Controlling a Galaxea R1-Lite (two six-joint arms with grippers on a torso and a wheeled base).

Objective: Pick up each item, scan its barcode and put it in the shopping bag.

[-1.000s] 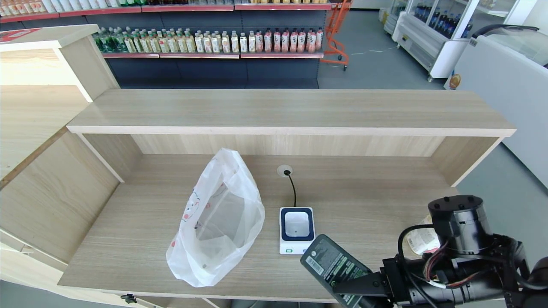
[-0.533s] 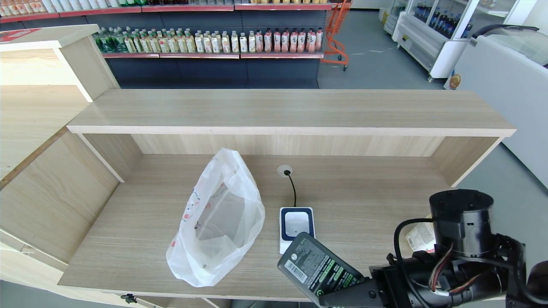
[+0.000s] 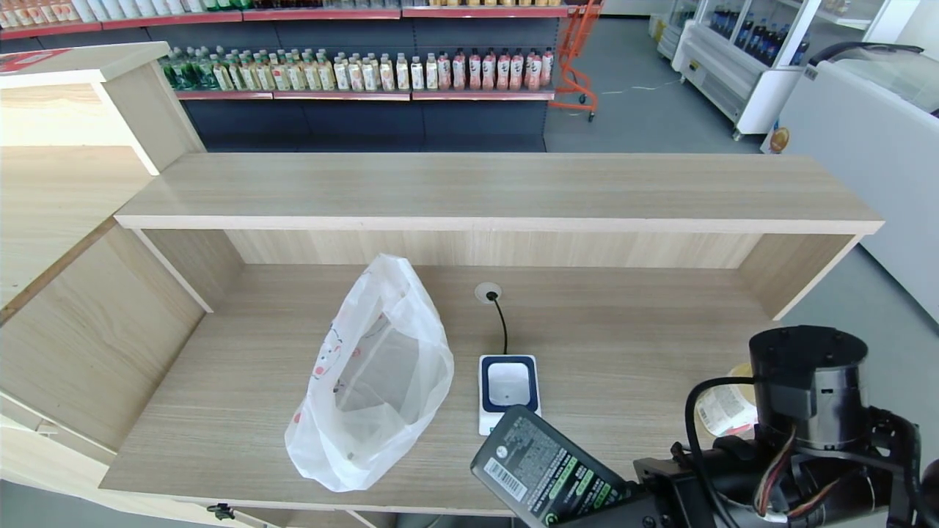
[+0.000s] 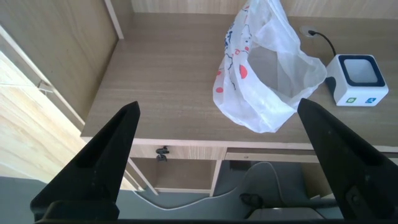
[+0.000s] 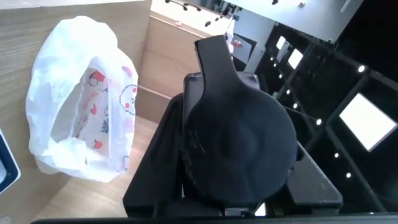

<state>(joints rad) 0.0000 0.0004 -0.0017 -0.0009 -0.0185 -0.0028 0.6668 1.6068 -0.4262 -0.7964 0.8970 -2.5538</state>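
Note:
A dark pump bottle (image 3: 546, 473) with a barcode label facing up hangs just in front of the white barcode scanner (image 3: 508, 392), covering its front edge. My right gripper (image 3: 627, 499) is shut on the bottle's near end; up close the bottle (image 5: 236, 143) shows as a dark rounded shape. The white shopping bag (image 3: 367, 381) stands open on the counter left of the scanner. My left gripper (image 4: 217, 162) is open and holds nothing, raised over the counter's front edge, with the bag (image 4: 267, 74) and scanner (image 4: 359, 78) beyond it.
A white and yellow labelled item (image 3: 722, 411) lies at the counter's right, partly hidden by my right arm. The scanner's cable (image 3: 502, 323) runs back to a hole in the counter. A raised shelf (image 3: 499, 220) and side walls enclose the wooden counter (image 3: 623, 345).
My right gripper has moved the dark bottle slightly up and a little to the left. The bag and scanner have not moved.

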